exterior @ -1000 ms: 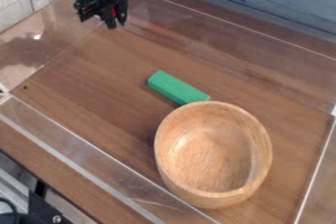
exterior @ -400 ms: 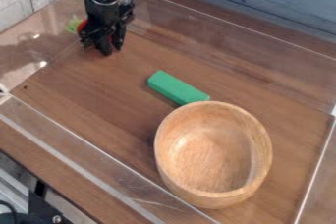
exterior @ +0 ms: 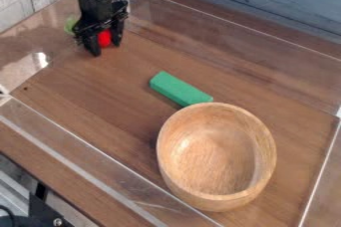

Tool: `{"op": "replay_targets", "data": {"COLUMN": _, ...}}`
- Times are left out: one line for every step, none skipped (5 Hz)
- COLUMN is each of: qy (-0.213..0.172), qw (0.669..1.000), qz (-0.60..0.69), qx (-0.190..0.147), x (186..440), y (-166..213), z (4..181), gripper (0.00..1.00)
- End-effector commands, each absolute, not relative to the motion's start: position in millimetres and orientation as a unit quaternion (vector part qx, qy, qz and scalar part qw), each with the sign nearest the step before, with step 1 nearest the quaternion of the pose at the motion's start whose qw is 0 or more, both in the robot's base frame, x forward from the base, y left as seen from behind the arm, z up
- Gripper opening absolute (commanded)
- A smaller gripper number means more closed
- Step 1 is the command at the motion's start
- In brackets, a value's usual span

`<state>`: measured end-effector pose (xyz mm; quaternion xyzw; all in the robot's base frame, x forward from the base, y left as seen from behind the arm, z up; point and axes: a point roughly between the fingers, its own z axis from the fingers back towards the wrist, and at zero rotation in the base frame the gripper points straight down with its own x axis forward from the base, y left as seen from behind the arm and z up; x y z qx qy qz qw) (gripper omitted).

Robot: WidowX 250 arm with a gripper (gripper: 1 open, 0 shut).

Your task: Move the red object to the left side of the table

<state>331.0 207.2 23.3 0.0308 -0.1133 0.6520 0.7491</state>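
Observation:
The red object, small and bright red, rests on the dark wood table at its far left. My black gripper stands straight over it, low on the tabletop. Its fingers are parted a little, one on each side of the red object, which shows between them. The object's top is hidden by the gripper body.
A green rectangular block lies near the table's middle. A large wooden bowl stands at the front right. Low clear acrylic walls border the table, and one runs close behind and to the left of the gripper.
The gripper came down from above the far left corner to the tabletop. Its jaws have parted, so more of the red object shows between them.

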Motion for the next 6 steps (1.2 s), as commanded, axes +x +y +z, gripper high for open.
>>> {"op": "replay_targets", "data": {"qy": -0.114, "qw": 0.74, "qz": 0.662, "qx": 0.031, "x": 332.4, "y": 218.9, "z": 37.4, "gripper": 1.0}}
{"op": "replay_targets", "data": {"qy": -0.093, "qw": 0.721, "qz": 0.686, "qx": 0.036, "x": 334.3, "y": 220.1, "z": 38.7, "gripper": 1.0}}
{"op": "replay_targets", "data": {"qy": -0.073, "qw": 0.703, "qz": 0.706, "qx": 0.043, "x": 336.3, "y": 218.3, "z": 41.5, "gripper": 1.0}}
{"op": "replay_targets", "data": {"qy": -0.056, "qw": 0.719, "qz": 0.691, "qx": 0.048, "x": 332.1, "y": 215.1, "z": 47.0, "gripper": 1.0}}
{"op": "replay_targets", "data": {"qy": -0.037, "qw": 0.734, "qz": 0.676, "qx": 0.053, "x": 328.0, "y": 215.1, "z": 52.7, "gripper": 1.0}}
{"op": "replay_targets", "data": {"qy": -0.017, "qw": 0.748, "qz": 0.661, "qx": 0.058, "x": 321.0, "y": 211.7, "z": 55.5, "gripper": 1.0}}
